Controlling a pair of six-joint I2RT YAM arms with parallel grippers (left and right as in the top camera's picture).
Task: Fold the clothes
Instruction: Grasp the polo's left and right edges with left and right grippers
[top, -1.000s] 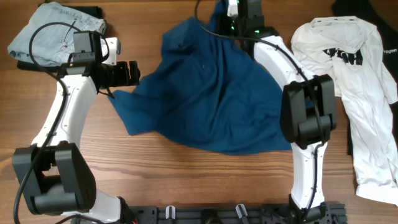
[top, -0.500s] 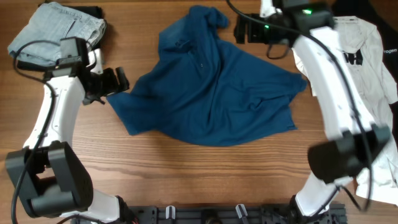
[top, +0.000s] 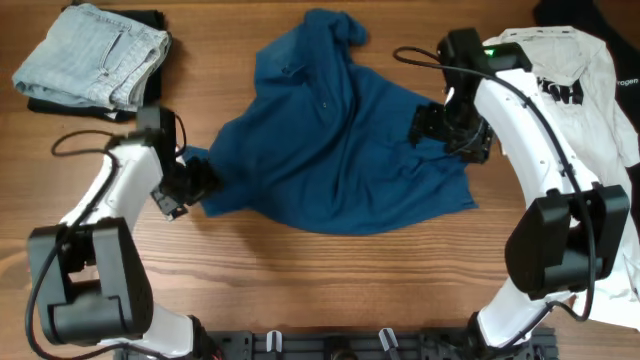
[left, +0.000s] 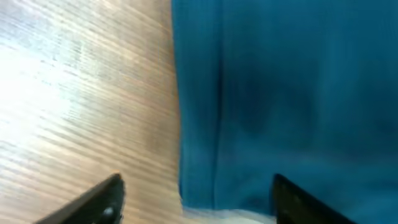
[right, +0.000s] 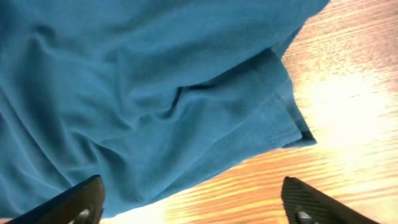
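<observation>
across the brown wooden table (top: 300, 285) sprawls a crumpled dark-blue polo shirt (top: 340, 150); left gripper (left: 196, 202) at 9 o'clock, right gripper (right: 193, 202) at 3 o'clock, both wide, fingertips cropped.

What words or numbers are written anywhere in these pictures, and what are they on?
White T-shirt: black lettering, crumpled and partly hidden, so it is unreadable.
Small print at the right edge of the overhead view: cut off and too small to read.
Blue polo shirt, jeans and both wrist views: no text.
</observation>
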